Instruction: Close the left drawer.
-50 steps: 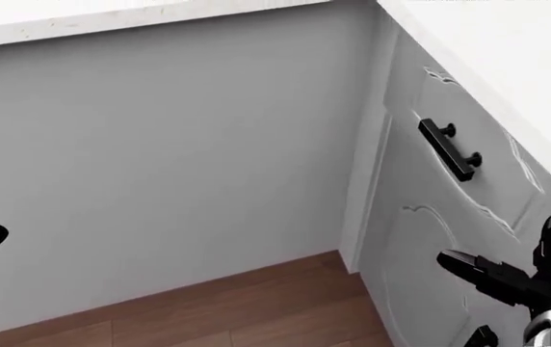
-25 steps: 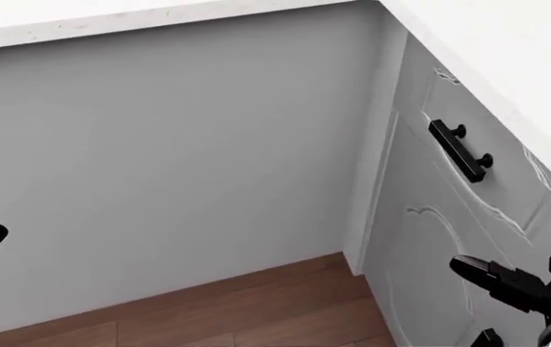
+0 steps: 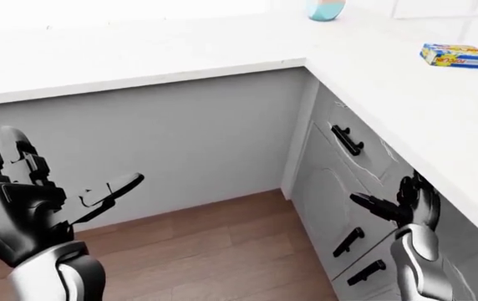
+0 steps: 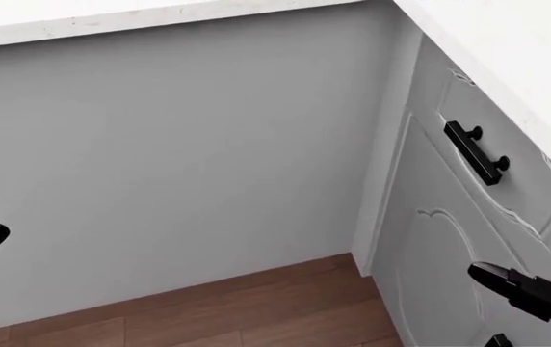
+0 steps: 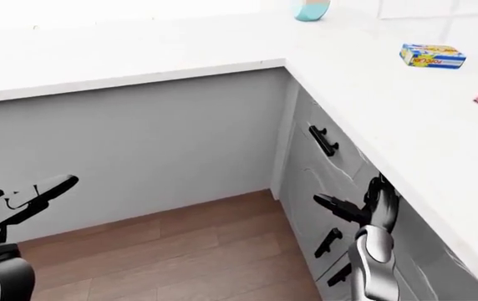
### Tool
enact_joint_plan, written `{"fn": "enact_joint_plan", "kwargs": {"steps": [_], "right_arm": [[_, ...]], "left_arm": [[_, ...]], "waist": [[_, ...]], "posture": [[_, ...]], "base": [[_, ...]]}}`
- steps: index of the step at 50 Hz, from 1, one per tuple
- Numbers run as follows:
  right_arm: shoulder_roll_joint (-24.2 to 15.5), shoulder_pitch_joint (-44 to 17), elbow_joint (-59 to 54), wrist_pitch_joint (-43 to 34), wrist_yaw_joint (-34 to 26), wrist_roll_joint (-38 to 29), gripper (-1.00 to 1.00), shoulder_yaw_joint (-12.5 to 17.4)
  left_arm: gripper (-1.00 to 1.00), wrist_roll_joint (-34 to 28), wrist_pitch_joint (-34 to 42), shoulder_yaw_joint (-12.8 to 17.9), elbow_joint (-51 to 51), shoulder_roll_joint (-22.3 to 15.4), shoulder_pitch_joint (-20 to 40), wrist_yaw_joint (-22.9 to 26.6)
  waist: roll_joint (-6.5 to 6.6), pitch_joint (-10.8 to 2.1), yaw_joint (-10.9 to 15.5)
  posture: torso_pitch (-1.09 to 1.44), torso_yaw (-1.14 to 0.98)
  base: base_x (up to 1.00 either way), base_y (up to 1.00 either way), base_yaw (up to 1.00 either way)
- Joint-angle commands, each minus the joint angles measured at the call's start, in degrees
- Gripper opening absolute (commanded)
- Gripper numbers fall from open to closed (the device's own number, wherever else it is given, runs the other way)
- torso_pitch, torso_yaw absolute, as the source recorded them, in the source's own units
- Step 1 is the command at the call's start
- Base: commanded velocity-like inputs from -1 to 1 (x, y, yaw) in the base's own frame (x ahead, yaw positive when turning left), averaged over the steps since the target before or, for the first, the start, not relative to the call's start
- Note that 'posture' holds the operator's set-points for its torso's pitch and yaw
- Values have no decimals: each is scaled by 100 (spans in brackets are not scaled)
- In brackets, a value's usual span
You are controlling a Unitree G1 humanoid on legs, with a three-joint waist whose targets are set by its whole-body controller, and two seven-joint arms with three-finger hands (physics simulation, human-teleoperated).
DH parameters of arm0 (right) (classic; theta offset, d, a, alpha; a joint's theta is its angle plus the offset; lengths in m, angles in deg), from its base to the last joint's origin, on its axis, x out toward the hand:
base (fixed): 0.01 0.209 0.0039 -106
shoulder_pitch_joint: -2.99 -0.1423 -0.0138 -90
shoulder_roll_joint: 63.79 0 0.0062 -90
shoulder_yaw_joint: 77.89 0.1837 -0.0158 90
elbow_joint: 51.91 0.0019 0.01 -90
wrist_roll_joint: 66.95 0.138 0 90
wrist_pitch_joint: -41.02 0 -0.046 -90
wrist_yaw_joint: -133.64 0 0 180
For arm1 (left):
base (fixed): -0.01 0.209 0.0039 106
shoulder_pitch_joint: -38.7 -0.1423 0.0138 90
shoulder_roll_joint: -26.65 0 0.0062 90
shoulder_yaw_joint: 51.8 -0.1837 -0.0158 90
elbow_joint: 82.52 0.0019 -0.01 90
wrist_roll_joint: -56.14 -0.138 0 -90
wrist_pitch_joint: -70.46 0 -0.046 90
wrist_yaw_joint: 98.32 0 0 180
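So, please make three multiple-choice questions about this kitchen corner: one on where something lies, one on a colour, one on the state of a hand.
1. Where does the blue and yellow box lie?
A. on the white countertop, upper right of the left-eye view
B. on the wooden floor
C. inside a drawer

2. What colour are the cabinet handles?
A. silver
B. black
C. white

3. In what state is the left hand?
A. closed round a handle
B. open, holding nothing
C. out of sight in every view

Answers:
1. A: the box rests on the counter surface, well apart from both hands.
2. B: the bar handles show dark black against the pale grey cabinet fronts.
3. B: its fingers stand spread in the air, low at the left of the left-eye view, with nothing between them.
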Motion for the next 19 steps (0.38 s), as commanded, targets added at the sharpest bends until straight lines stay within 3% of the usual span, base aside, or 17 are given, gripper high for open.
{"fn": "enact_joint_plan", "kwargs": {"steps": [1,11,19], "right_arm": [[-204,-80,290,404,400,-27,100,452],[-192,-21,259,459,398,-37,100,456],[-403,-24,304,378,418,22,100,723]], "left_arm": [[100,-20,-153,7,-189,-41,75,24],[100,-17,-137,11,-209,-41,75,22],[100,-11,-129,19,-220,-42,75,23]], "waist": [[-33,-115,-85],[-27,-115,-104],[-21,-99,-100]], "posture": [[0,0],[0,0],[0,0]], "base": [[0,0,0],[0,0,0],[0,0,0]]}}
